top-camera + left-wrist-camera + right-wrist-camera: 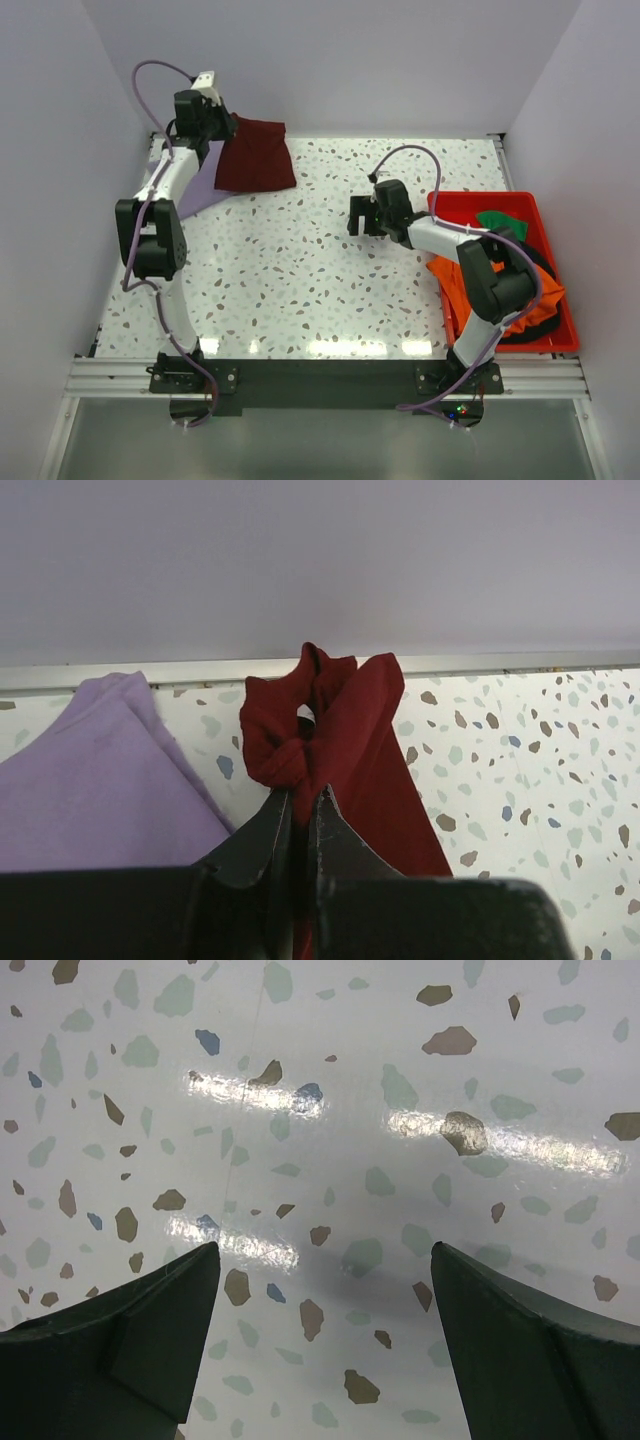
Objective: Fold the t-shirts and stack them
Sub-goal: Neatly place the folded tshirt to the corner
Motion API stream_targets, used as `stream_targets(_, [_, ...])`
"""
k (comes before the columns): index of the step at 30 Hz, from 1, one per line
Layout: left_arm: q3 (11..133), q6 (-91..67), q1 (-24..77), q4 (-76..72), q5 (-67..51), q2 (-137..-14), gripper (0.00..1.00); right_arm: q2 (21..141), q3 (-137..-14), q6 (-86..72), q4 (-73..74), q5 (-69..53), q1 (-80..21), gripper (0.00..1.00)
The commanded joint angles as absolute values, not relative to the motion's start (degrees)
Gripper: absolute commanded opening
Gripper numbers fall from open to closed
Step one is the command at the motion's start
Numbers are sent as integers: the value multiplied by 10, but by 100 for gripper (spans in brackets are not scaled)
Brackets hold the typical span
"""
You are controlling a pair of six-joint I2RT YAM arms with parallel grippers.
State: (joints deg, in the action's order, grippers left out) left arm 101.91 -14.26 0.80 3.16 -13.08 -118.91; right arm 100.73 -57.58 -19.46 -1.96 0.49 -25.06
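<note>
Tee [352, 730] pinched in left tool [302, 794], bin [455, 197] only overhead

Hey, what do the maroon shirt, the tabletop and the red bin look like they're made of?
Maroon shirt: soft matte cloth, likely cotton knit; it bunches and creases where the left hand pinches it.
Tabletop: hard, glossy, terrazzo-look surface, stone or laminate; speckled chips and bright reflections.
Red bin: probably moulded plastic, smooth with a thin even rim.

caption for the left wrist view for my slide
The left tool pinches a bunched edge of the maroon t-shirt, with the lavender t-shirt beside it on the speckled table.
</note>
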Motion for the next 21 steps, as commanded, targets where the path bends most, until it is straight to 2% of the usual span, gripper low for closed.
stream_targets(1, [1075, -133, -16, 39, -148, -1162, 0, 979, -568, -186, -41, 10, -248, 89])
stream_targets(12, [1134, -138, -53, 77, -168, -1187, 0, 976, -561, -185, -44, 6, -248, 89])
stream_targets(21, [1127, -148, -73, 87, -170, -1174, 0, 979, -558, -188, -49, 1, -248, 89])
